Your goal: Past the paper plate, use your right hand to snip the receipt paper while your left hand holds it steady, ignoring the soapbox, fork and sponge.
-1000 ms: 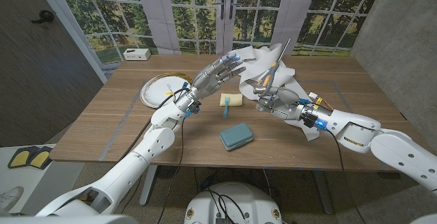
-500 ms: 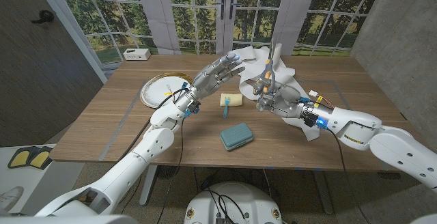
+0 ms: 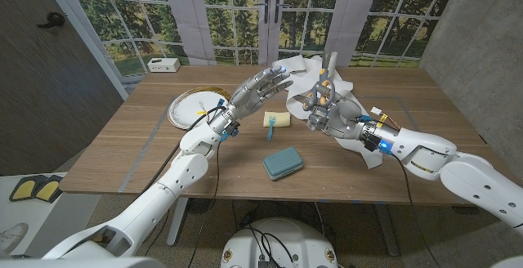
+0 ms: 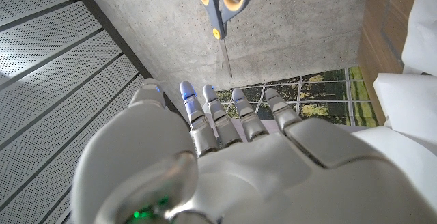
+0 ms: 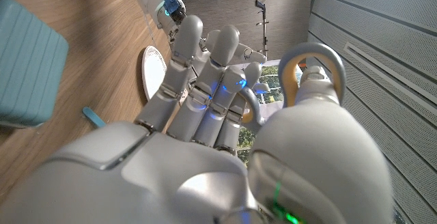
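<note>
The white receipt paper (image 3: 353,96) lies crumpled on the table beyond and to the right of the paper plate (image 3: 193,105), with one edge standing up. My left hand (image 3: 260,86) hangs over the table with its fingers stretched out and apart. Its tips are well above the paper, and they do not touch it. My right hand (image 3: 325,118) grips grey and orange scissors (image 3: 324,80) with the blades pointing up in front of the paper. In the left wrist view the scissors (image 4: 220,2) hang beyond my left hand (image 4: 225,162), and the paper (image 4: 410,80) lies at its side.
A yellow sponge (image 3: 279,120) with a blue fork (image 3: 268,128) lying on it sits mid-table. A teal soapbox (image 3: 283,163) lies nearer the front edge. A small white box (image 3: 163,65) stands at the far left corner. In the right wrist view the soapbox (image 5: 27,74) lies beside my right hand (image 5: 205,156).
My right hand has lifted the scissors a little and swung the blades from a rightward tilt to nearly upright, closer to the paper's raised edge. The left hand has stayed put.
</note>
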You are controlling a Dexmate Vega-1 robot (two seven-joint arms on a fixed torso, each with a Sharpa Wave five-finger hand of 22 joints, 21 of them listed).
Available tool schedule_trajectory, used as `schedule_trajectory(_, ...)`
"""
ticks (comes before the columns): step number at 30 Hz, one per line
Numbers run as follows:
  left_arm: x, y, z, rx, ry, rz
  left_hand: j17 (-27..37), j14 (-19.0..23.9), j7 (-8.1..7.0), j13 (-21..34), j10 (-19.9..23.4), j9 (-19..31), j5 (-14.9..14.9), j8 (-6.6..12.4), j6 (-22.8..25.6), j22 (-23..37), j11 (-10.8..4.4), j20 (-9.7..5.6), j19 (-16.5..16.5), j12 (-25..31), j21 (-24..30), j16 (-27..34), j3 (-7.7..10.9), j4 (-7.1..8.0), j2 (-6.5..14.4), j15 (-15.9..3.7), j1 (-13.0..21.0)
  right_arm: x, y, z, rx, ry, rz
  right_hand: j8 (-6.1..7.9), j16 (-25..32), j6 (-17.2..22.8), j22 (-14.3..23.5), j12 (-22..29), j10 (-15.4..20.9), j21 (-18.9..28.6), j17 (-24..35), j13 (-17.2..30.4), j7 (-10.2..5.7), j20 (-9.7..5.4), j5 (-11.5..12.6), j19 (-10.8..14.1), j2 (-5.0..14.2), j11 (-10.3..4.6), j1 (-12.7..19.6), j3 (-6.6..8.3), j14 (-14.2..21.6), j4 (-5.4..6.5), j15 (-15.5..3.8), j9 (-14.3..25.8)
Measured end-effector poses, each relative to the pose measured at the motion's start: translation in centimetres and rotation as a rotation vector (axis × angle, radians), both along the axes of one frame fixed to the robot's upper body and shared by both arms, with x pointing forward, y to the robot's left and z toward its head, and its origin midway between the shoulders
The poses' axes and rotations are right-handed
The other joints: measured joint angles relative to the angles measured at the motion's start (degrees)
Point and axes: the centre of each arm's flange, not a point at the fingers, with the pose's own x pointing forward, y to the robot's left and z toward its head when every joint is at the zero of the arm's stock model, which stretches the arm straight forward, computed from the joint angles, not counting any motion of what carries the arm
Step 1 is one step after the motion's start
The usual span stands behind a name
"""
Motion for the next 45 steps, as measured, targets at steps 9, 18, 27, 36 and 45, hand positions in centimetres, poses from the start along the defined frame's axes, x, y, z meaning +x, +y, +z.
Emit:
schedule_trajectory(9, -0.21, 0.14, -0.2, -0.001, 0.004, 0.006, 0.0, 0.7, 0.08, -0.3, 0.5, 0.0, 0.1, 0.0, 0.7, 0.0, 0.1, 0.01, 0.0, 0.4, 0.0, 0.4, 0.19, 0.19, 0.0, -0.07, 0.0, 0.11, 0.14, -0.01, 0.056, -0.002, 0.018, -3.38, -0.5, 0.2, 0.0, -2.1, 0.0, -1.9, -0.3, -2.1, 0.21, -0.21, 0.8, 0.6, 0.15, 0.02, -0.1, -0.71, 0.0, 0.24, 0.0, -4.7)
schedule_trajectory(18, -0.49, 0.36, -0.22, 0.0, 0.003, 0.016, -0.3, 1.4, 0.2, -0.5, 1.4, 0.0, 0.1, 0.0, 2.3, 0.0, 0.01, -0.3, 0.3, 0.4, 0.0, 0.4, 0.18, 0.18, 0.5, 0.0, -0.1, 0.45, 0.33, 0.27, 0.145, -0.018, 0.037, -8.74, -0.9, 0.5, 0.2, -3.0, 1.3, -3.6, -0.4, -4.3, 1.14, -0.73, 1.3, 2.4, 1.74, 0.05, 1.5, -0.94, 1.6, 0.02, -0.11, -10.7)
schedule_trajectory(27, -0.55, 0.57, -0.22, 0.002, 0.003, 0.021, -0.3, 2.0, 0.39, -0.8, 2.3, 0.0, 0.1, 0.0, 2.4, 0.0, -0.22, -0.29, 0.3, 0.8, 0.0, 0.4, 0.41, -0.06, 1.1, 0.0, -0.1, 0.62, 0.49, 0.21, 0.193, -0.021, 0.042, -16.32, -0.9, -1.6, 0.4, -0.8, 4.7, -5.0, 0.2, -2.9, 2.2, -1.03, 1.3, 3.3, 3.15, -0.1, 4.6, -1.05, 3.0, -0.76, -0.08, -16.4)
schedule_trajectory(36, -0.52, 0.75, -0.25, 0.003, 0.003, 0.02, -0.3, 2.5, 0.28, -0.8, 2.9, 0.0, 0.1, 0.0, 3.2, -0.1, -0.2, -0.29, 0.3, 1.0, 0.0, 0.4, 0.55, 0.08, 1.4, 0.01, 0.2, 0.63, 0.57, 0.25, 0.213, -0.029, 0.038, -22.04, -1.3, -2.5, 0.4, 0.0, 5.4, -5.9, 0.2, -2.0, 2.46, -1.33, 1.3, 4.2, 2.37, -0.2, 4.2, -2.39, 3.7, -0.33, 0.01, -21.1)
schedule_trajectory(45, -0.37, 0.86, -0.36, 0.002, 0.008, 0.017, -0.3, 2.9, 0.59, -1.1, 3.1, 0.0, 0.1, -0.03, 3.5, -0.1, -0.4, -0.28, 0.3, 1.0, 0.0, 0.5, 0.55, 0.08, 1.6, 0.01, 0.4, 0.51, 0.63, 0.47, 0.212, -0.042, 0.028, -25.67, -1.7, -2.2, 0.5, 0.4, 5.4, -6.7, 0.2, -1.8, 2.79, -1.44, 1.3, 4.7, 2.32, -0.19, 4.2, -3.08, 4.1, -0.54, -0.2, -24.8)
